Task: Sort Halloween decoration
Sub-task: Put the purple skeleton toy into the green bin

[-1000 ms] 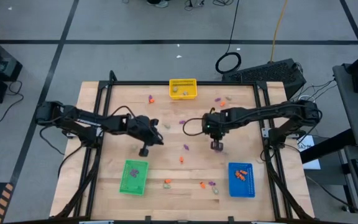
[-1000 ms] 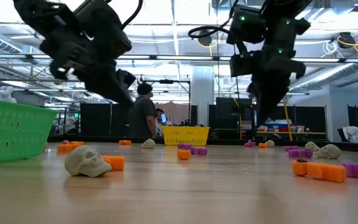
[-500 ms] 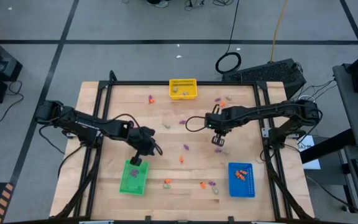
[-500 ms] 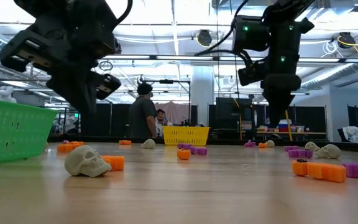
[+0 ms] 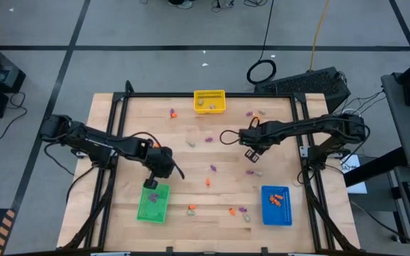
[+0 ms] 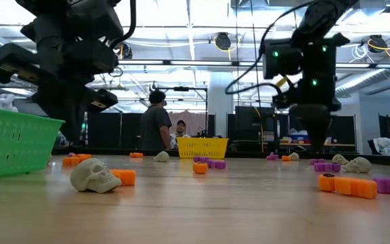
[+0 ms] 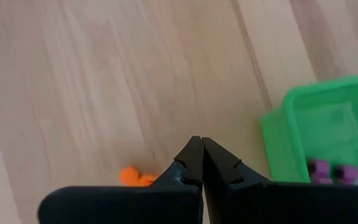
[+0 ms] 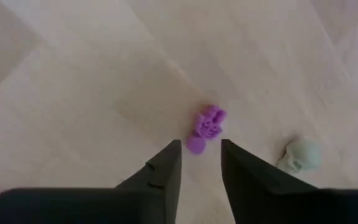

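Note:
Tiny orange, purple and pale trinkets of the Halloween decoration lie scattered on the wooden table. My right gripper points down, open, with a purple trinket on the wood just beyond its fingertips and a pale skull beside it. In the high view my right gripper stands right of the table's middle. My left gripper is shut and hangs by the far edge of the green bin. Its fingertips show nothing between them. The green bin holds purple pieces.
A yellow bin stands at the far edge and a blue bin with orange pieces at the near right. A pale skull and an orange piece lie near the front. People stand in the room behind.
My left gripper has gone toward the table's near edge, up to the green bin's far edge, and has tipped to point more steeply down. My right gripper has rolled at the wrist, tipped more steeply down and shifted a little toward the table's right edge.

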`<state>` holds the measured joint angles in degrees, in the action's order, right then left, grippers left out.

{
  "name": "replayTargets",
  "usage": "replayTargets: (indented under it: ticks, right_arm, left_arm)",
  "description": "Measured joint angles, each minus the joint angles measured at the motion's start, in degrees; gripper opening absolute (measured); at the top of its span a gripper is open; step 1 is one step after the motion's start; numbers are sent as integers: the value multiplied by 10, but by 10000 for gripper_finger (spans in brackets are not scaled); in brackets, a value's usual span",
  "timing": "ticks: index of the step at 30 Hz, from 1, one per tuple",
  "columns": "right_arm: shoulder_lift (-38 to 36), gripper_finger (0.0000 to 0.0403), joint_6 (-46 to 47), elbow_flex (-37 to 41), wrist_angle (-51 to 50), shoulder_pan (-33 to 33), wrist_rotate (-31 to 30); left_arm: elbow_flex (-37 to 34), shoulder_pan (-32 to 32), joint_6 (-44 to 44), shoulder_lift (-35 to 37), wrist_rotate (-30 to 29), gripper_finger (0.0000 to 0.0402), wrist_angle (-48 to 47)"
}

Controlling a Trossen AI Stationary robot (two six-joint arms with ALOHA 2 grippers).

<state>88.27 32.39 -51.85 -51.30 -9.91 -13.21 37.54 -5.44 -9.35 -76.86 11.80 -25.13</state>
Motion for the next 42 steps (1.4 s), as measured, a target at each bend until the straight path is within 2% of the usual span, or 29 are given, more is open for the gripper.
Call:
replayTargets:
  ticks: [2, 8, 12, 18, 24, 30, 35, 42]
  right_arm:
    - [0, 113, 12, 15, 8, -7, 0]
    - [-2, 120, 30, 56, 51, -30, 4]
    - [-1, 120, 29, 72, 89, -41, -3]
    - [-2, 117, 26, 87, 119, -54, -1]
    - [-1, 73, 8, 88, 130, -54, 1]
    - [-5, 45, -37, 83, 110, -54, 12]
    - [-20, 61, -65, 60, 45, -19, 33]
    - [-35, 102, -100, 53, 82, 73, 124]
  left_arm:
    - [0, 14, -9, 2, 6, 0, 16]
    - [-1, 72, -35, 2, 94, 0, 74]
    - [-12, 105, -45, 2, 134, 0, 159]
    - [-16, 133, -45, 2, 135, 0, 241]
    - [-17, 146, -49, 2, 136, 0, 272]
    - [-62, 158, -25, 2, 135, 0, 356]
    - [-70, 158, -6, 2, 106, 0, 358]
    - [-70, 158, -6, 2, 104, 0, 377]
